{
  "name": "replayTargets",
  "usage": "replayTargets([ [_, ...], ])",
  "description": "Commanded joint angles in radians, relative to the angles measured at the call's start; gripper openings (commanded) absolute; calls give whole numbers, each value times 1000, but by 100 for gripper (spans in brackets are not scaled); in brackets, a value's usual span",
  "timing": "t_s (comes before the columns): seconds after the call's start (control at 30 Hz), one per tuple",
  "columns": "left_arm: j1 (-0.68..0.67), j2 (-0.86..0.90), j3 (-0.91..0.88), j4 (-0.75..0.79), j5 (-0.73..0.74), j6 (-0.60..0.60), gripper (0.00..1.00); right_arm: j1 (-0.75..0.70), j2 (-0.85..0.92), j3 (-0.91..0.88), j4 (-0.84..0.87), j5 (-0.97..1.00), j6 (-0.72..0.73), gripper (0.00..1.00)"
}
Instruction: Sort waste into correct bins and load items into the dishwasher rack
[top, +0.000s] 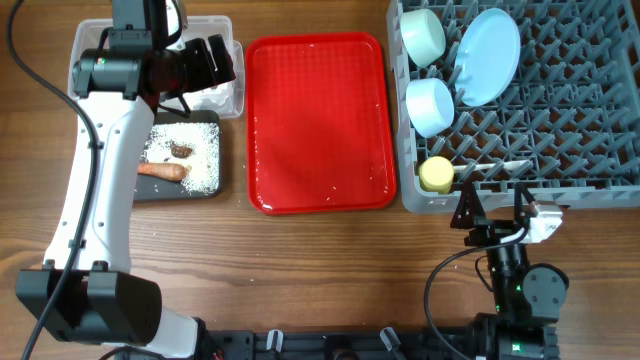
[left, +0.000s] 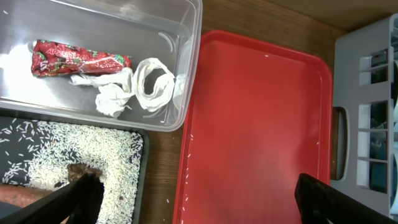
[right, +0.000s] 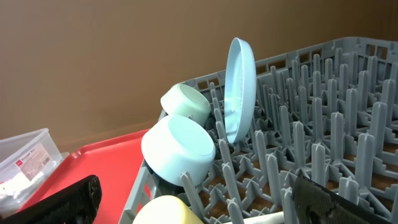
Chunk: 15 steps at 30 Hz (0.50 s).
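The white spoon (top: 497, 167) lies in the grey rack (top: 590, 130), in the row closest to the table's front edge. Its long axis runs left to right along that rim, and one end is just beside the yellow cup (top: 436, 174). The right gripper (top: 493, 205) hangs just outside the rim, on the front-edge side of the spoon, with its fingers spread wide and nothing in them. We judge it much the nearer arm for any touch-up there.

Further back, the blue bowl (top: 430, 105), green bowl (top: 422, 36) and plate (top: 488, 55) stand among the pegs. The red tray (top: 320, 120) sits mid-table.

At the far left corner the clear tub (left: 186, 37) holds the wrapper (left: 78, 59) and tissue (left: 140, 87). Just in front of it, the black tray (top: 200, 194) holds rice (top: 200, 160), the carrot stick (top: 162, 171) and a brown lump (top: 181, 151). The left gripper (left: 199, 183) hovers over the tub's corner, also wide and empty.

A sticker (right: 28, 163) on the tub carries red print (too small for us to read), and the wrapper's lettering is no clearer.
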Motion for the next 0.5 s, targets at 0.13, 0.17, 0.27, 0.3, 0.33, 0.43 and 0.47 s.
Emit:
replayTargets([
  [0.13,5,-3,12,3,-6,-1,100,5,-15,-3,8,-9,17,100],
  [0.17,5,-3,12,2,-6,-1,100,5,-15,-3,8,-9,17,100],
  [0.27,5,-3,12,2,-6,-1,100,5,-15,-3,8,-9,17,100],
  [0.3,5,-3,12,2,-7,0,100,5,-15,-3,8,-9,17,100],
  [0.33,5,-11,12,0,-21,4,100,5,-15,-3,8,-9,17,100],
  [0.43,5,-81,1,-22,-85,7,100,5,-15,-3,8,-9,17,100],
  [0.47,5,-118,-26,14,-100,10,100,5,-15,-3,8,-8,17,100],
])
